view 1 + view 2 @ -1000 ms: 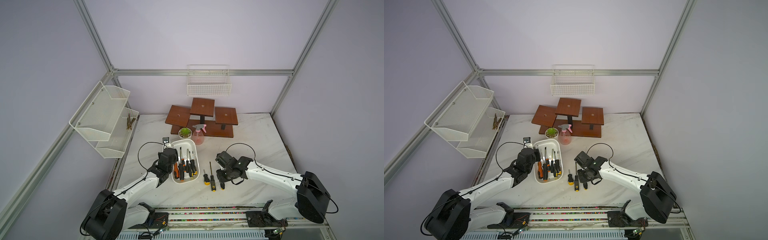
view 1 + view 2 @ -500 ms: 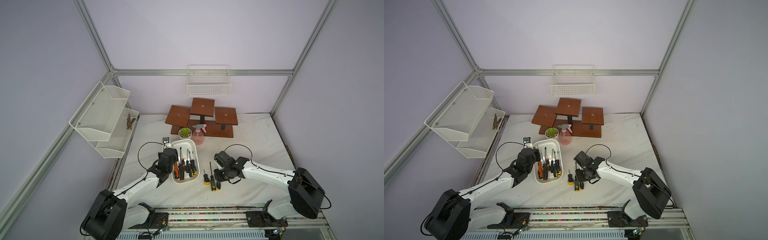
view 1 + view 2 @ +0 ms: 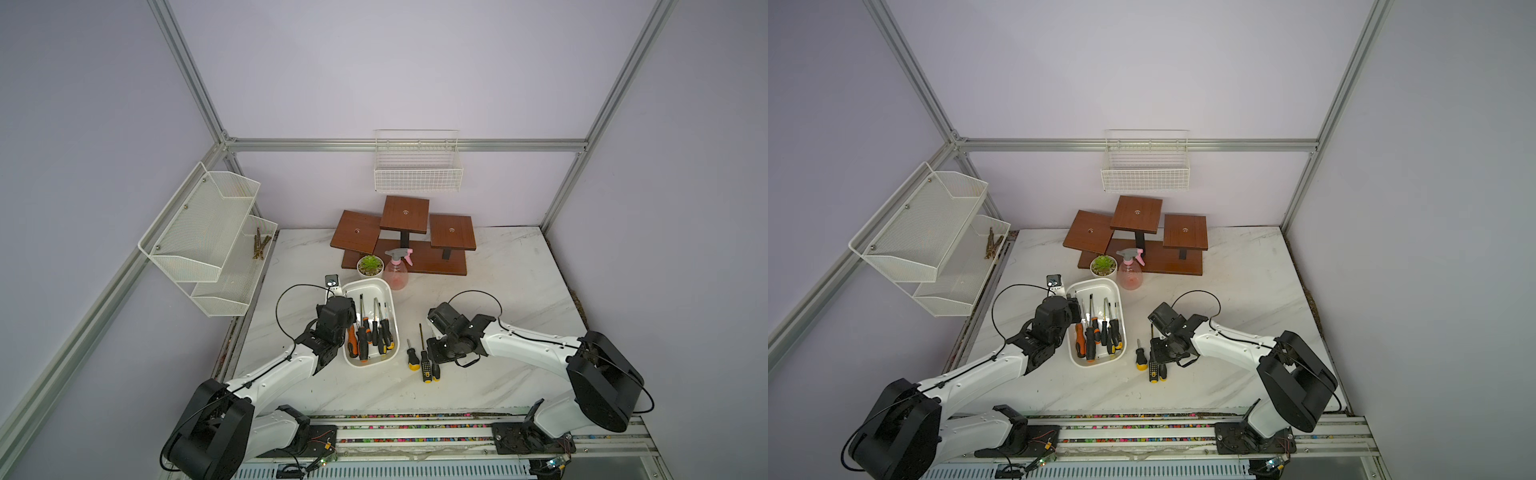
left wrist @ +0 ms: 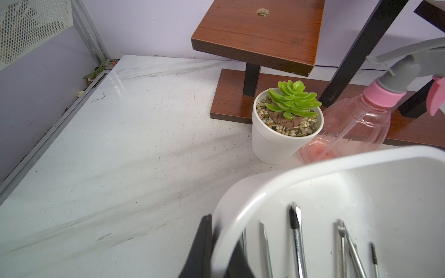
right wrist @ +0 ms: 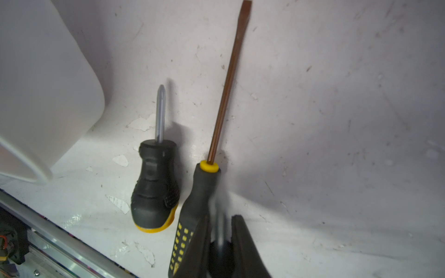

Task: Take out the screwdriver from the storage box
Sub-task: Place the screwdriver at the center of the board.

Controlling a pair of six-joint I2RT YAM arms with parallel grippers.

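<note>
Your right end effector (image 5: 221, 228) is clenching a dark-handled screwdriver (image 5: 221, 255), handle sitting between the jaws and the blurred shaft sticking out past them. Over the last sec it's been carrying that tool sideways, from apart to just beside the long screwdriver (image 5: 204, 192) lying on the desk (image 3: 498, 382). The stubby screwdriver (image 5: 155, 183) is lying next over, nearer the storage box (image 3: 368, 284).

So this tool's already out of the box, and you're prob. setting it down in the row, w/ only the release looking left. Its long axis is running approx parallel to the long one, tip pointing toward the back wall (image 3: 415, 104) and handle toward the base rail (image 3: 415, 432). Can't tell if it's touching the desk yet.

Your left end effector (image 4: 220, 252) isn't moving. It's still pinching the box rim, prob. steadying it, w/ several more screwdrivers (image 3: 363, 345) lying inside.
</note>
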